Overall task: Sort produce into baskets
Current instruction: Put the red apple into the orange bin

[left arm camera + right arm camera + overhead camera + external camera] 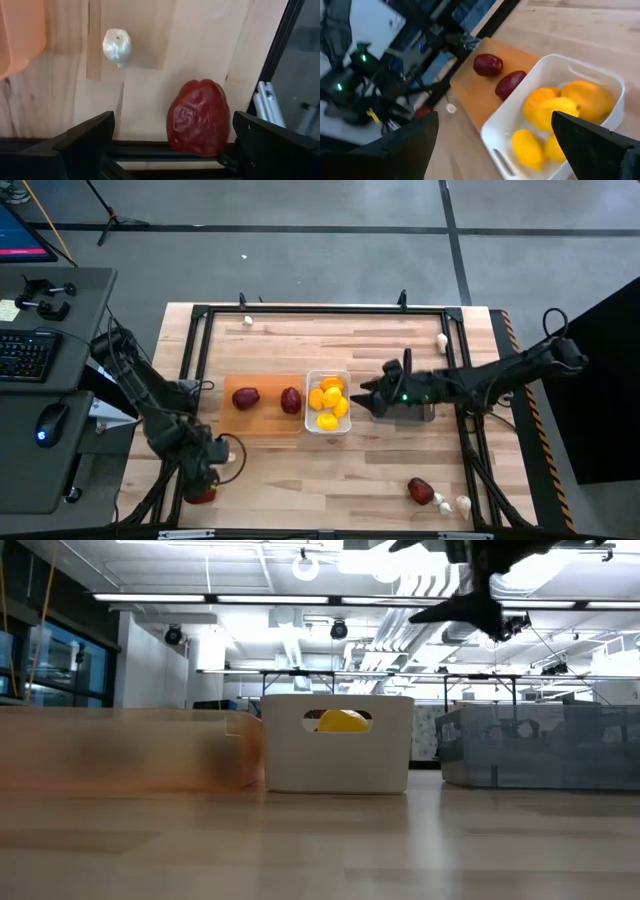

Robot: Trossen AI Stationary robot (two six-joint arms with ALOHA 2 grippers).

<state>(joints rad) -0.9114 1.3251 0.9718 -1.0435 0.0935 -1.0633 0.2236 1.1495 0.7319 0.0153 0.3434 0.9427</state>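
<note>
Right gripper [366,392]: jaws wide open, nothing held or touched, hanging above the table just beside the white bin [328,401], over the dark grey bin [408,412], which the arm mostly covers. In the right wrist view its own two fingers [590,145] stand far apart with the white bin between them.

Left gripper [203,485]: jaws also wide open, empty, low at the table's near-left corner. In the left wrist view a dark red fruit [198,118] sits between the fingers [87,142] against the black frame rail, not visibly pinched; a white garlic bulb [117,47] lies on the wood beyond it, apart.

White bin, mid-table: four or five yellow lemons [330,403] inside. One shows through the handle slot in the low view.

Orange tray [264,418]: touching the white bin's left side, holds two dark red fruits [246,397], well apart from each other, one of them close to the bin-side edge.

Loose on the table:
- near-right corner: one dark red fruit [421,491] with three garlic bulbs [462,504] just beside it
- far edge, left: one garlic bulb [248,321]
- right side near the frame: one garlic bulb [442,339]
</note>
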